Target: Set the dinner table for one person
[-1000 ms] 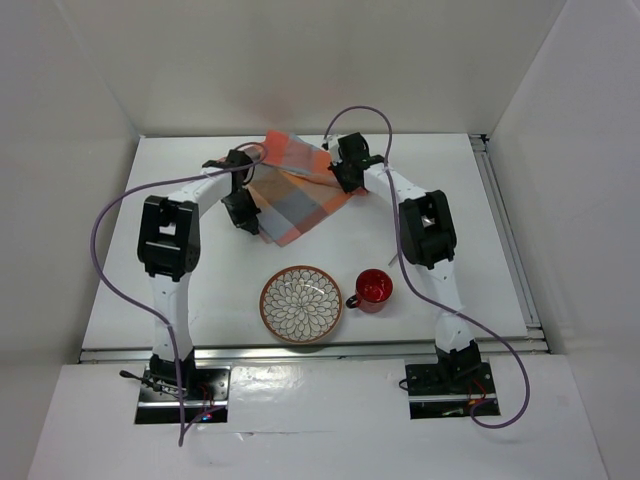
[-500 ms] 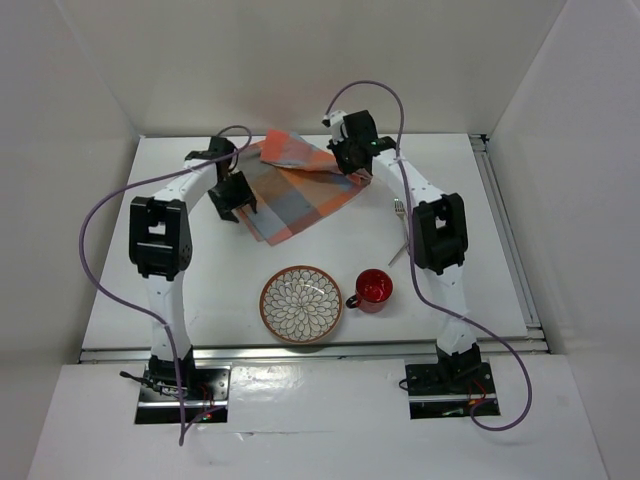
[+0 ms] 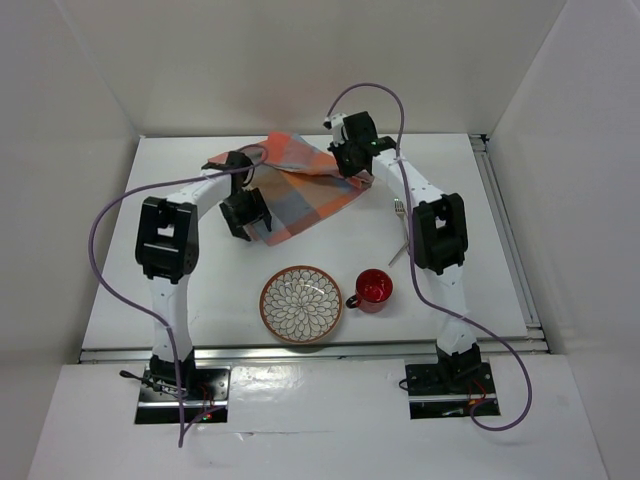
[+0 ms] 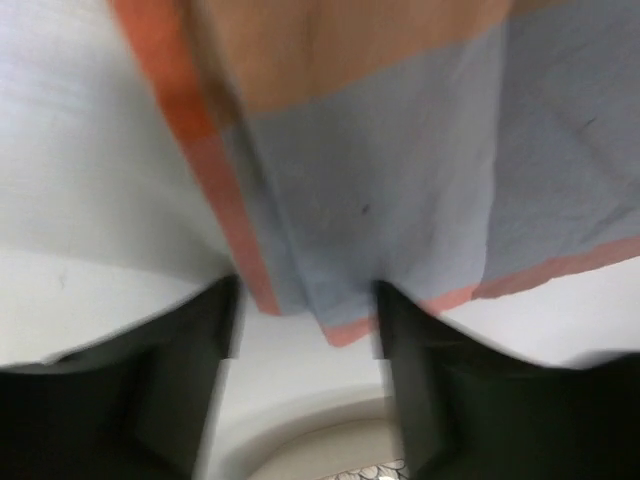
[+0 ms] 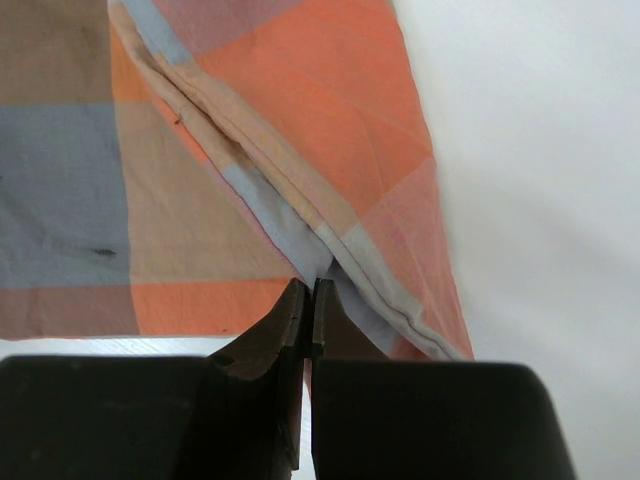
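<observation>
The dinner table (image 3: pixel 480 210) is a large, flat, matte white rectangular top, with its long side running across the top view. White walls close it in at the left, back and right, and a metal rail (image 3: pixel 505 235) runs along its right edge. Toward the back middle it bears a rumpled orange-and-blue checked placemat (image 3: pixel 305 195). A patterned bowl (image 3: pixel 302 304) sits near the front edge, with a red mug (image 3: pixel 375 287) just beside it. A fork (image 3: pixel 402 235) lies further right.

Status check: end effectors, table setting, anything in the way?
Right end effector shut on placemat fold. Left end effector open over placemat corner. Plate, mug, fork on dinner table, apart from cloth.
</observation>
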You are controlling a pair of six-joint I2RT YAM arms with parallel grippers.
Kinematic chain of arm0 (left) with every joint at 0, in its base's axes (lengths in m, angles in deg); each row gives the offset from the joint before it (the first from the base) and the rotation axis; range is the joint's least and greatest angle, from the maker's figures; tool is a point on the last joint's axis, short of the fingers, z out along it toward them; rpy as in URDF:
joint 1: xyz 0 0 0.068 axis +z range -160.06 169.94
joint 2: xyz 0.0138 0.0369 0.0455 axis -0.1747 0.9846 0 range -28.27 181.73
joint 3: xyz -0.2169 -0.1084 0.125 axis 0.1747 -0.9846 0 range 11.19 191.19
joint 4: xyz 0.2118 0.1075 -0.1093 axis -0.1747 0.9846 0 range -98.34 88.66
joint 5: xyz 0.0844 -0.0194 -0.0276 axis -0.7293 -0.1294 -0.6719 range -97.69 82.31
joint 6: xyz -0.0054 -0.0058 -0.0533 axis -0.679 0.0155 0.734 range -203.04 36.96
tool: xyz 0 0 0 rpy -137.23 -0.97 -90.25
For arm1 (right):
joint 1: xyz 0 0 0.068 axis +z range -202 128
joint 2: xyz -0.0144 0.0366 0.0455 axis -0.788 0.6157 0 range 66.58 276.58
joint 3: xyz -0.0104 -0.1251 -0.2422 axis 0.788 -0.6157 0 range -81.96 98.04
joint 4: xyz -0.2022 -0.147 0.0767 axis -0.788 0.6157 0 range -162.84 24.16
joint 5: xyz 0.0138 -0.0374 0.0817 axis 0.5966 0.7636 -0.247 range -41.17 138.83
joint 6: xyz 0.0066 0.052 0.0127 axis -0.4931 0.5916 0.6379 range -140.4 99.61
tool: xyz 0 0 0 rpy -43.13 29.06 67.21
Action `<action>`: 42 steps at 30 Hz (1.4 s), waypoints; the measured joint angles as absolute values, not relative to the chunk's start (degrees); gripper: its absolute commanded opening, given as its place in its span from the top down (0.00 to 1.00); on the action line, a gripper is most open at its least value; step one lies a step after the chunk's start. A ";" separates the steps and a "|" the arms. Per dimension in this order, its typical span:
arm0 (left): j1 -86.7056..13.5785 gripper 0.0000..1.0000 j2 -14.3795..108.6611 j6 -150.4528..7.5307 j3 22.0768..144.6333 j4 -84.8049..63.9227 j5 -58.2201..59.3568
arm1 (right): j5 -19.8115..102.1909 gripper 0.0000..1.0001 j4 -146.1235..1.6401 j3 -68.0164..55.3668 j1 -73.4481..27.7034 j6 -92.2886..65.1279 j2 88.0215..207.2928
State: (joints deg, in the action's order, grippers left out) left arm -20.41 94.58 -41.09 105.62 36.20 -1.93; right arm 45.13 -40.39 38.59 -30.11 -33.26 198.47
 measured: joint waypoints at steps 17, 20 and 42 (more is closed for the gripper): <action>-8.92 1.00 100.31 -45.22 133.36 39.78 6.24 | 34.90 1.00 -36.59 50.11 -37.45 -23.18 197.20; -6.12 1.00 96.51 -45.98 129.95 39.58 7.62 | 31.33 1.00 -36.83 39.42 -40.27 -20.17 192.53; -6.84 0.52 91.13 -50.90 115.96 43.78 0.41 | 36.21 0.46 -36.06 12.21 -40.43 -7.75 174.15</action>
State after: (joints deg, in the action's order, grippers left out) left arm -6.84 91.13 -50.90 115.96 43.78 0.41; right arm 36.21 -36.06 12.21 -40.43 -7.75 174.15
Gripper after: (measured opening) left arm 0.417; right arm 0.551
